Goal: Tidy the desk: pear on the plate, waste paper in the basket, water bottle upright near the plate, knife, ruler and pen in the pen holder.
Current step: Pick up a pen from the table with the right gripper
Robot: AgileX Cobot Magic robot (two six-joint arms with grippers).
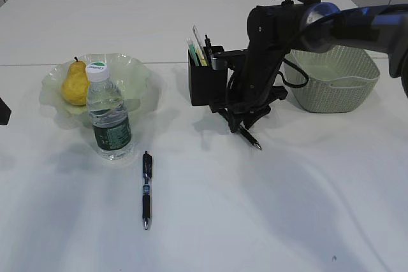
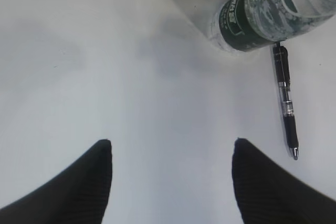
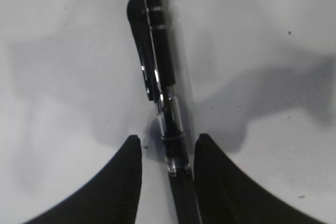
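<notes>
- Already the yellow pear with its short dark stem [image 1: 74,84] lies in the pale green wavy-rimmed glass plate [image 1: 137,71] at the far left, and the small clear plastic water bottle with white cap and dark green label [image 1: 108,114] stands upright just in front of that plate; both steps look done.
- Next, the matte black square pen holder [image 1: 205,84] near the middle holds a few thin items standing up, pale and yellow-green; which of them is the ruler or the knife I cannot tell.
- One black pen with a clear barrel [image 1: 146,189] lies loose on the large white desk [image 1: 306,208], near the bottle, still to be stored.
- A second black pen [image 3: 157,72] lies just right of the holder, under the right arm.
- The sage-green woven-look plastic basket [image 1: 331,93] sits far right; no waste paper shows on the desk, and the basket's inside is partly hidden.
- The right gripper [image 3: 167,148] has its jaws narrowly apart, straddling the second pen's barrel, close to it or touching; I judge the pen not yet lifted.
- The left gripper [image 2: 172,153] hangs with jaws wide apart, empty, above bare desk.
</notes>
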